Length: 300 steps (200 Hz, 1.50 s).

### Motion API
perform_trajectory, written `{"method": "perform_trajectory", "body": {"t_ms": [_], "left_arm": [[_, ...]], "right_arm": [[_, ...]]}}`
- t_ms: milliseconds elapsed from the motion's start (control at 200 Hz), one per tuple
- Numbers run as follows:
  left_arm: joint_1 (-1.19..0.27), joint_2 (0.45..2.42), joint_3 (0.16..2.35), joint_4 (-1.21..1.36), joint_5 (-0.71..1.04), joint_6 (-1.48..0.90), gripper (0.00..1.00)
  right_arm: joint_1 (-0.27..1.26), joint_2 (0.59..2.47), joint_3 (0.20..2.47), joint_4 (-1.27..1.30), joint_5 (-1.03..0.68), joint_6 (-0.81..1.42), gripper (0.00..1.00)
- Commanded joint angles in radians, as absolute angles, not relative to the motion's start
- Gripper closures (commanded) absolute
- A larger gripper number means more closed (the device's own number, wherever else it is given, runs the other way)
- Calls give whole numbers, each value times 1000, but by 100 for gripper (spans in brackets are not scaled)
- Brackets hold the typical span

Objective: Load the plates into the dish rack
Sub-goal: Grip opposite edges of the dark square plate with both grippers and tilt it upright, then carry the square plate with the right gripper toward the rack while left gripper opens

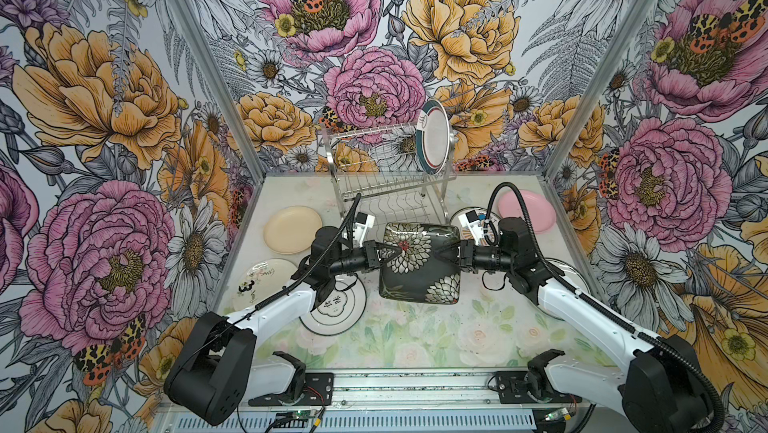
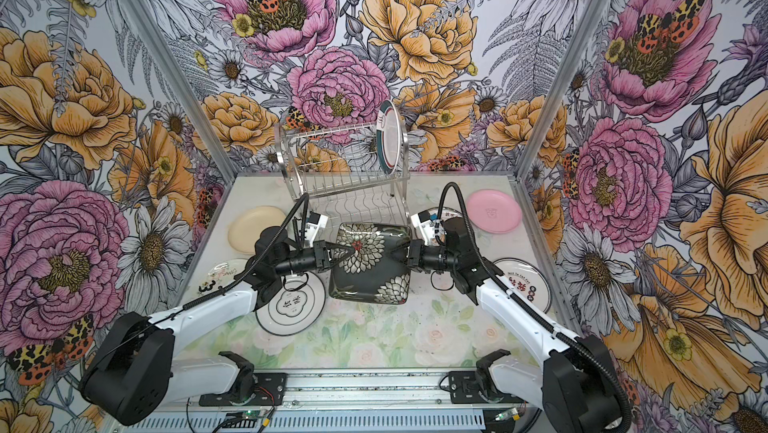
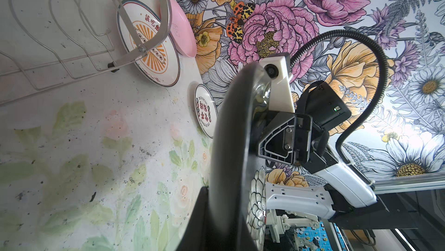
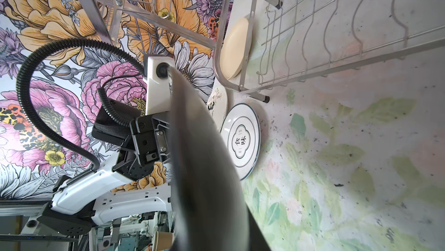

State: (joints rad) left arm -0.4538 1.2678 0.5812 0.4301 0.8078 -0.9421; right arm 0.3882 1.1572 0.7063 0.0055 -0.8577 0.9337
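Your worktop has the rack standing at the back middle. One teal-rim plate stands upright at the right end of its top tier.

The square plate is up off the worktop, face up, just in front of the rack's lower tier and hanging between both arms.

All the round plates lie flat:
- cream plate, left of the rack
- pink plate, back right
- sunburst plate, just beside the rack's right foot
- black-rim plate, front left, partly under your left arm
- plate with a 3, just beside the black-rim plate
- red-lettered plate, by the right wall under your right arm

Your left claw is clamped tight on the square plate's left rim. Your right claw sits narrow around the right rim, one finger over the top. Honestly, I can't tell if it's actually pinching.
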Motion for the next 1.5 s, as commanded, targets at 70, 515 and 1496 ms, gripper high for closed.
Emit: {"method": "perform_trajectory", "body": {"t_ms": [70,515,1496], "left_arm": [[-477,1273,591,483,868,-942,100],[-423,1166,648,123,727,-762,18],[-341,986,672,-285,403,-578,8]], "right_arm": [[404,1154,773,131,-954,933,97],[396,1050,857,-200,-701,796,100],[628,1096,1640,-806,-11,517,100]]}}
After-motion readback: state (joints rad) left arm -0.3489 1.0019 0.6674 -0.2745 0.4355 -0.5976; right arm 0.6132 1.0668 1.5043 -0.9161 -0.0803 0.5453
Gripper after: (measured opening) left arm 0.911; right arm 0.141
